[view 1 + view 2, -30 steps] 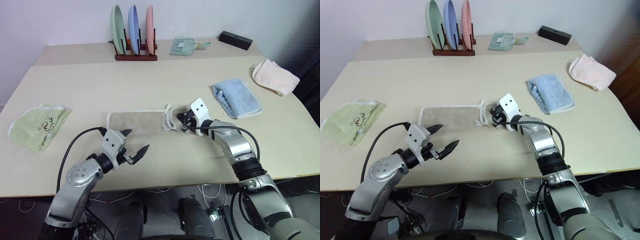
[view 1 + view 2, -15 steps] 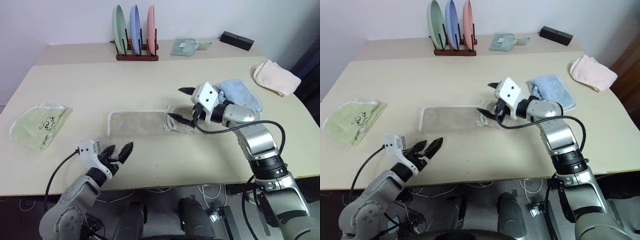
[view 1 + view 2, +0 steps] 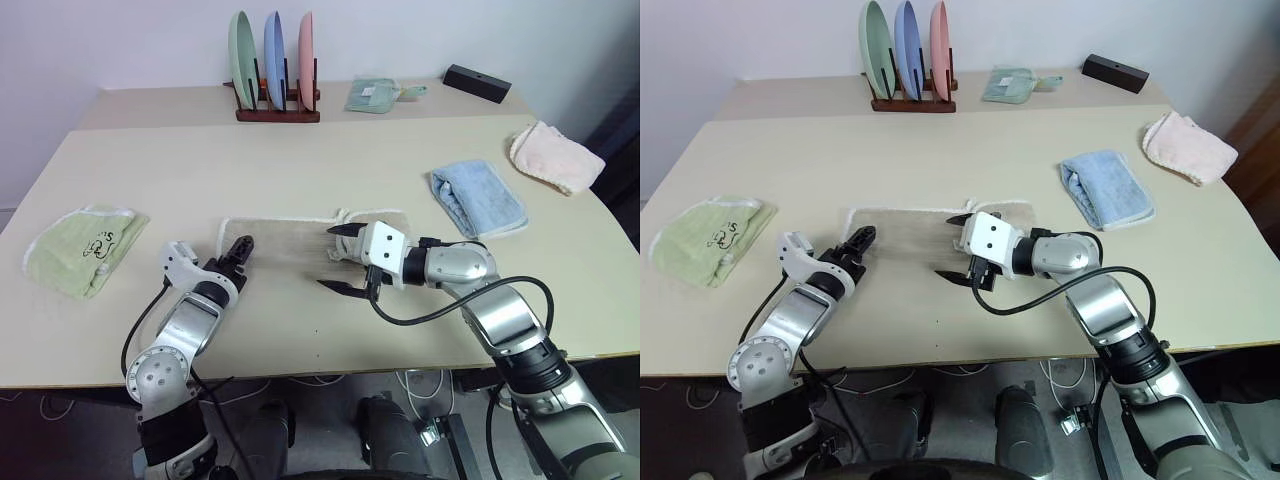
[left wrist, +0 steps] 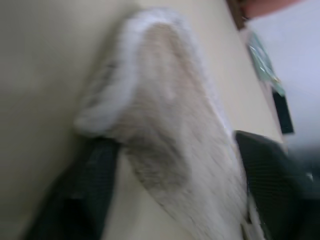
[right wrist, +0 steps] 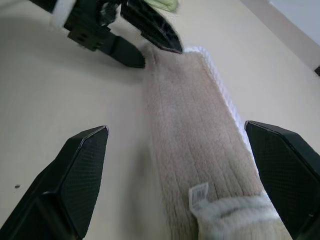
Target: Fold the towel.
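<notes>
Left gripper half-open at the towel end, right gripper wide; green cloth leftward.

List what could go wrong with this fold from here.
1. The left gripper is at the towel's left end, one finger under its corner in the wrist view; it may pinch only the edging and lose it on lifting.
2. The right gripper hangs open above the already folded right end; a low pass could drag that flap open.

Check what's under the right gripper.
The beige towel, flat on the table, lies below the open right gripper. Whatever is beneath the towel is covered.
</notes>
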